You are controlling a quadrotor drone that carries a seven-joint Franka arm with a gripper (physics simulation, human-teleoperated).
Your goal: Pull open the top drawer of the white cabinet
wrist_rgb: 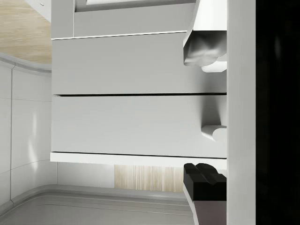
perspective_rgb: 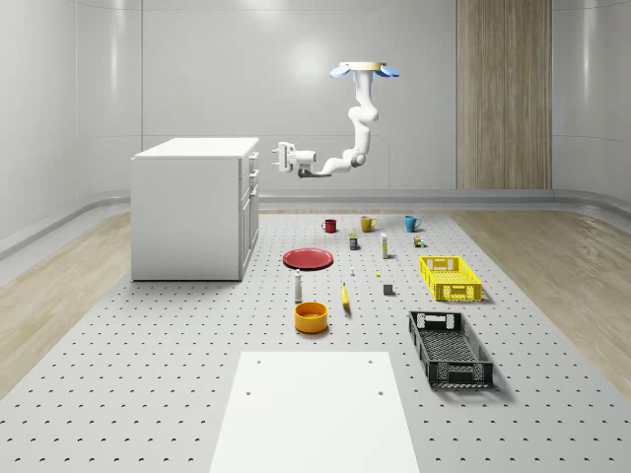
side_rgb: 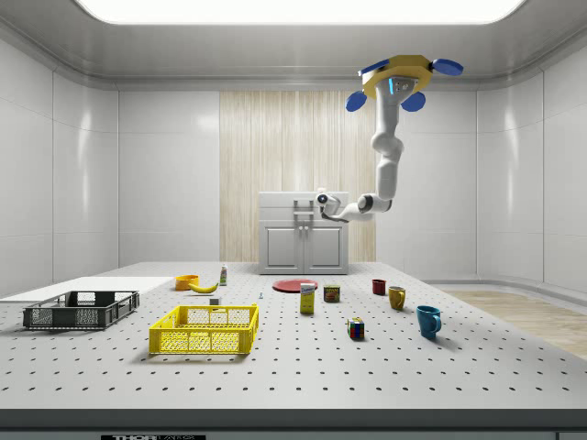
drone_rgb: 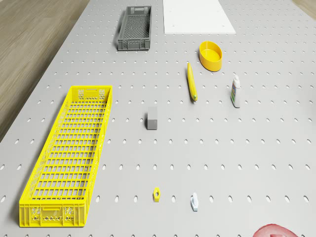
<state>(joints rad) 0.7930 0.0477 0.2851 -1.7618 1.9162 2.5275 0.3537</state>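
Drone hovered above table (perspective_rgb: 148, 394). Hand (perspective_rgb: 280, 157) sat just off white boxy cabinet (perspective_rgb: 187, 212) front, at top drawer (wrist_rgb: 122, 63), fingers (wrist_rgb: 206, 180) apart. Rigid, prob slides stiffly; grab handle (wrist_rgb: 206, 47).

1. Drone (side_rgb: 401, 81): flat yellow-tan body, light panel underneath, blue rotor discs around it
2. Arm (perspective_rgb: 361, 123): glossy white, rounded segments, bulbous joints
3. Gripper (perspective_rgb: 277, 156): white block, white fingers; black ridged fingertip pad (wrist_rgb: 205, 182) in wrist view
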